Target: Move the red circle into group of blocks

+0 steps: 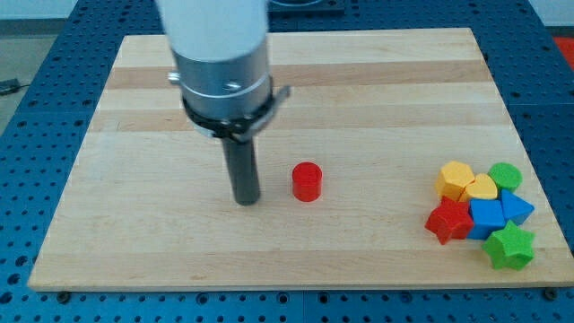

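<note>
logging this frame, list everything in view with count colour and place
red circle: 1, red, board centre, alone
yellow blocks: 2, yellow, top of cluster at view's right
green circle: 1, green, cluster's top right
red star: 1, red, cluster's left
blue blocks: 2, blue, cluster's middle and right
green star: 1, green, cluster's bottom
board: 1, pale wood, on blue perforated table
my tip: 1, dark, left of red circle, apart

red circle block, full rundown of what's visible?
The red circle is a short, solid red cylinder with a matte, plastic look, standing upright on its flat face on the wooden board, a little below the board's middle. Nothing touches it. My tip sits to its left with a clear gap; the group of blocks lies well to its right.
</note>
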Robot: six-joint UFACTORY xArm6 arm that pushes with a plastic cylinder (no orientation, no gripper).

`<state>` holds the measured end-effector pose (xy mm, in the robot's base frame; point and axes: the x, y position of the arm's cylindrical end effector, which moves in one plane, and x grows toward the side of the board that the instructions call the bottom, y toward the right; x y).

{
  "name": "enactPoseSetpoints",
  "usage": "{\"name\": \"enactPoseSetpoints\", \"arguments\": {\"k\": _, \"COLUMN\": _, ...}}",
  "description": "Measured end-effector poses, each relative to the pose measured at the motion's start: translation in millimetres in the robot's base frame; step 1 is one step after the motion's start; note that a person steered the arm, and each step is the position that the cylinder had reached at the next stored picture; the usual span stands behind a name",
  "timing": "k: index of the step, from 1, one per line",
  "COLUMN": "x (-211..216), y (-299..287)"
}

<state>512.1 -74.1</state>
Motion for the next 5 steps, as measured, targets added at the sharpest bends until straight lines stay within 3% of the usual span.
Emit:
{"name": "enactPoseSetpoints", "arguments": {"k": 4, "x": -32, "y": 56}}
{"name": "enactPoseSetpoints", "arguments": {"k": 5, "x": -7, "y": 65}}
